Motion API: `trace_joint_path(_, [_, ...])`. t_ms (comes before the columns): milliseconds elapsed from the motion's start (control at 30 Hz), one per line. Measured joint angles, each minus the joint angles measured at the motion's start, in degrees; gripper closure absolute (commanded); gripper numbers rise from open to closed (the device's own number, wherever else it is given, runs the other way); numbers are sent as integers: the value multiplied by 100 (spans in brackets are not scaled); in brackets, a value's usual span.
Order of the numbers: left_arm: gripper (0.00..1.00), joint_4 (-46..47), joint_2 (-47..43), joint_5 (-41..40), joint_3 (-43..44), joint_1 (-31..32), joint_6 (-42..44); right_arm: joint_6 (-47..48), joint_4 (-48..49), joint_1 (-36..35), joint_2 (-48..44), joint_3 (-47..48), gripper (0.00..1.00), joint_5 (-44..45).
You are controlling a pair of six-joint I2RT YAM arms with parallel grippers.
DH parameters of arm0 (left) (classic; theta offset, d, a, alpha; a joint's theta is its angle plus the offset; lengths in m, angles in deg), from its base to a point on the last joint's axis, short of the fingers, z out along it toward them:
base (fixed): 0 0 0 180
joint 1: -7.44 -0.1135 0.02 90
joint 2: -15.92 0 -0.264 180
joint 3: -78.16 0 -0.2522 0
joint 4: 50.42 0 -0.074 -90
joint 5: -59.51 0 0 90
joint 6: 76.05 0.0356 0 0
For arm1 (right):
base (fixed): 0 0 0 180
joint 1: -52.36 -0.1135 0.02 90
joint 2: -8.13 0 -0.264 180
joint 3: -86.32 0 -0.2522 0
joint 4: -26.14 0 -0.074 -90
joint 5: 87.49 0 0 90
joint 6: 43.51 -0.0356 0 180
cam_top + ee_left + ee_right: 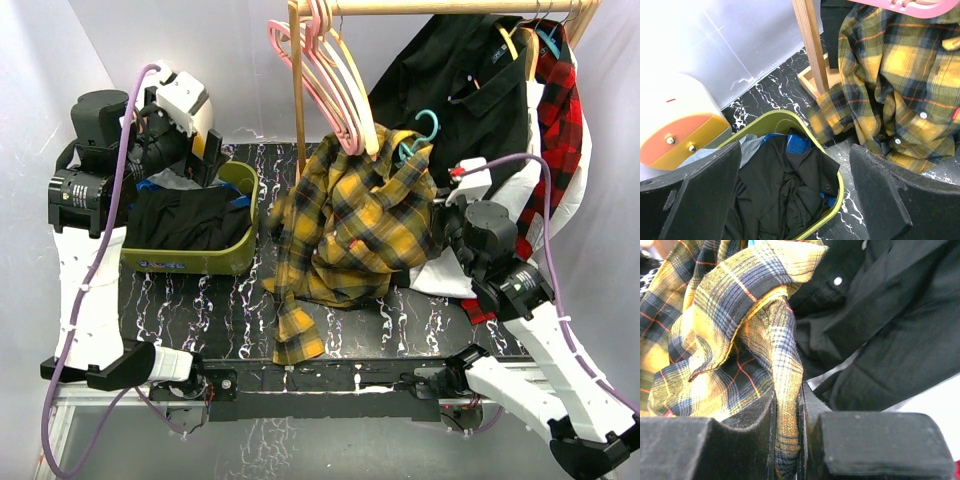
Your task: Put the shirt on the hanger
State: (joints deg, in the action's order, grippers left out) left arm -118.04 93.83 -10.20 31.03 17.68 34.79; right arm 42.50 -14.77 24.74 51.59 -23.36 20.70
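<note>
In the middle of the black table with white marble lines (220, 300), the yellow-and-black plaid flannel shirt (350, 225) sits in a tall, crumpled heap, and one sleeve trails down toward the near edge. Only the hook and the top of the body of the thin teal plastic hanger (426, 127) show at the top right of the heap; the rest of it is hidden, so I cannot tell if any of it is inside the shirt. The right gripper (787, 450) is at the right side of the heap, and its two black fingers (740, 440) are pressed together on a thin fold of the plaid cloth, right beside the plain black shirt (880, 315) that hangs there. The left gripper (795, 200) holds nothing; its fingers are spread wide above the green plastic bin (840, 192) of dark clothes, well apart from the plaid shirt. The pink hangers (325, 70) hang by the wooden pole (297, 90) just above the heap. I think the shirt is light and very floppy. It will sag and fold wherever nothing holds it up, and the loose sleeve will drag behind. The cloth looks a bit fuzzy, so it should not slip out of a firm pinch, but a pinch on one thin layer may only lift that layer. A good place to hold it is likely the thick collar or the shoulder seam, one side in each gripper, so the neck stays open for the hanger.
</note>
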Motion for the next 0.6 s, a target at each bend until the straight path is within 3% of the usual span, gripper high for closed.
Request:
trace_joint_path(267, [12, -203, 4, -2, -33, 0, -7, 1097, 72, 116, 756, 1110, 92, 542])
trace_joint_path(500, [11, -260, -26, 48, -398, -7, -55, 1626, 315, 446, 1250, 1836, 92, 516])
trace_joint_path(600, [6, -302, -149, 74, -614, -72, -101, 1768, 385, 632, 1504, 2212, 92, 413])
